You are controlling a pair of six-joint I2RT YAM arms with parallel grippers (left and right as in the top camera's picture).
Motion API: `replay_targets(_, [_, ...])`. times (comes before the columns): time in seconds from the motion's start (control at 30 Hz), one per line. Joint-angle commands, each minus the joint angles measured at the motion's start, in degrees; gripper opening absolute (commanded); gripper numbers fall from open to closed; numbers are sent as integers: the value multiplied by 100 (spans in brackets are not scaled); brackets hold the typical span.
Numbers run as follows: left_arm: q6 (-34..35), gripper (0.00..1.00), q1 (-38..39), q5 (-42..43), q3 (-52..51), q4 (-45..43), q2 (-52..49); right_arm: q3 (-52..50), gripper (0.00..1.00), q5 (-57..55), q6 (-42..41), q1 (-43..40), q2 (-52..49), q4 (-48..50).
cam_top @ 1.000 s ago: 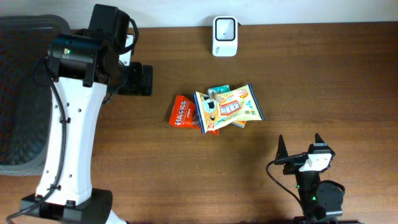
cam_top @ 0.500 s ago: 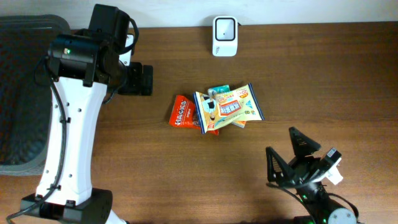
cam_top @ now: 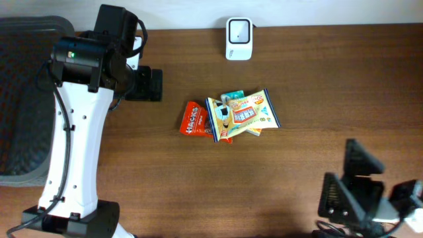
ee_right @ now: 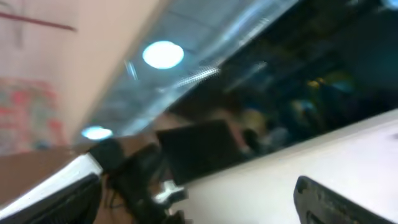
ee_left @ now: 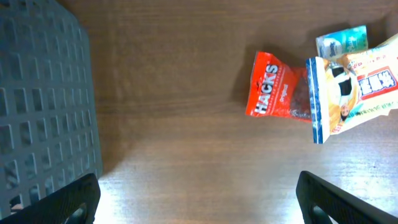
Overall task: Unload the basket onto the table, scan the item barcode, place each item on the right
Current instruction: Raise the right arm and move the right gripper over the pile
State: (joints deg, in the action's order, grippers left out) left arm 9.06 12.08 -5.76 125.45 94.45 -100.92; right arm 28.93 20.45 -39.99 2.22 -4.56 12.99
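Snack pile (cam_top: 231, 116) lies right of left gripper (cam_top: 149, 84), long axis left-right, right gripper (cam_top: 350, 187) farther off at near right; both jaws wide open, holding nothing.

The picture is heavily blurred. Two round ceiling lights (ee_right: 163, 54) are seen at upper left, with a dark area (ee_right: 311, 74) beside them. The right tool (ee_right: 196, 185) is shown with its fingers (ee_right: 56, 202) spread wide at the lower corners, nothing between them.
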Motion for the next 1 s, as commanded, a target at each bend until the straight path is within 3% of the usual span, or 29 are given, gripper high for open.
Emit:
replay_targets(0.0, [52,99,-9,57,-9,-9,28,1620,99,-160,2050,-37,-918,-1506])
replay_targets(0.17, [52,99,-9,57,-9,-9,28,3209,98,522,3261,-37,-3101,-2791])
replay_targets(0.27, [52,99,-9,57,-9,-9,28,4122,98,1067,3558,-35,-4511,-3106])
replay_targets(0.37, [52,99,-9,57,-9,-9,28,5292,98,1255,3578,-17,-5641,-4131])
replay_targets(0.43, [52,99,-9,57,-9,-9,28,6227,98,1108,3976,151,-6240,-5414])
replay_targets(0.53, [52,99,-9,57,-9,-9,28,7178,98,-153,4308,826,-6841,-6968])
replay_targets(0.67, [52,99,-9,57,-9,-9,28,7276,98,-1921,4363,2039,-7329,-8054])
replay_targets(0.77, [52,99,-9,57,-9,-7,28,7276,98,-2009,4363,2752,-7888,-8550])
replay_targets(0.97, [52,99,-9,57,-9,-9,28,7276,98,-1552,4363,3235,-8730,-8653])
